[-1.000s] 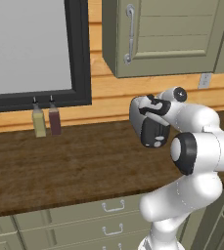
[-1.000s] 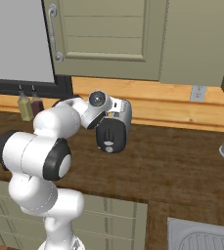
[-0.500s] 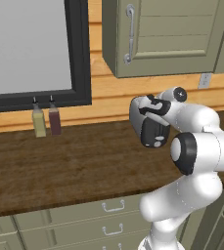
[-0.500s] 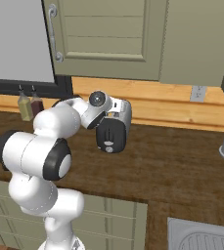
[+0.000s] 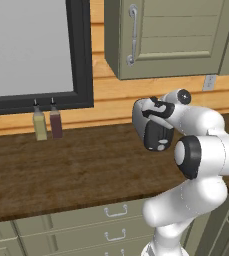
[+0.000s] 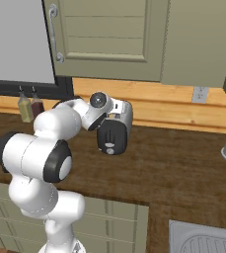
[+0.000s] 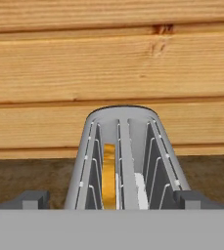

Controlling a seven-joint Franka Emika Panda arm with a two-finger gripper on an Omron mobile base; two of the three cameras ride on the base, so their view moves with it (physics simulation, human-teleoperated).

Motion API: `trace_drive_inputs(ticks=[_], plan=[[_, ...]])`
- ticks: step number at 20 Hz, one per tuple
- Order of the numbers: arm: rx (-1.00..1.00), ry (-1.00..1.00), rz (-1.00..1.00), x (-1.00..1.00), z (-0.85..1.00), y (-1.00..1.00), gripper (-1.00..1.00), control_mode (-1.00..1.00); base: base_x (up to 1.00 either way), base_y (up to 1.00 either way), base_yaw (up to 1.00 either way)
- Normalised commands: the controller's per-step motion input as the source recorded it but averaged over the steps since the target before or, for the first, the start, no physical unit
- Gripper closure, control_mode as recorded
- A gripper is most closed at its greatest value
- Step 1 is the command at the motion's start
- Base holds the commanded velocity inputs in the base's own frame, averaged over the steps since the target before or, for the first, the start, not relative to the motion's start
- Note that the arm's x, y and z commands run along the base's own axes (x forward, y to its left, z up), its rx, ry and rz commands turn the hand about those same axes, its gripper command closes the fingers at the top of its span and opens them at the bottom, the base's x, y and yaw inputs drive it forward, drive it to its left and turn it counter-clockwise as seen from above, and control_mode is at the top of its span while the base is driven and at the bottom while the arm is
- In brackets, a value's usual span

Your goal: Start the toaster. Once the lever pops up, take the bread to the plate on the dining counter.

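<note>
Bread in toaster below gripper

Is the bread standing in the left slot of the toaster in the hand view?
Yes, the bread stands upright in the left slot of the toaster, its tan edge showing between the slot's wire guides.

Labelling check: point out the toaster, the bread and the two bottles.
toaster point(image 6: 115, 134), right base view, dark end face.
bread point(image 7: 109, 176), hand view, golden edge in left slot.
bottles point(image 5: 39, 125), left base view, body of the yellowish one.
</note>
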Motion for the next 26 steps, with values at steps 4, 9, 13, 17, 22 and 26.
trace_drive_inputs(ticks=[4,9,13,17,22,26], plan=[[0.00,0.00,0.00,0.00,0.00,0.00,-1.00,-1.00,0.00,0.00,0.00],[0.00,0.00,0.00,0.00,0.00,0.00,-1.00,-1.00,0.00,0.00,0.00],[0.00,0.00,0.00,0.00,0.00,0.00,-1.00,-1.00,0.00,0.00,0.00],[0.00,0.00,0.00,0.00,0.00,0.00,-1.00,-1.00,0.00,0.00,0.00],[0.00,0.00,0.00,0.00,0.00,0.00,-1.00,-1.00,0.00,0.00,0.00],[0.00,0.00,0.00,0.00,0.00,0.00,-1.00,-1.00,0.00,0.00,0.00]])
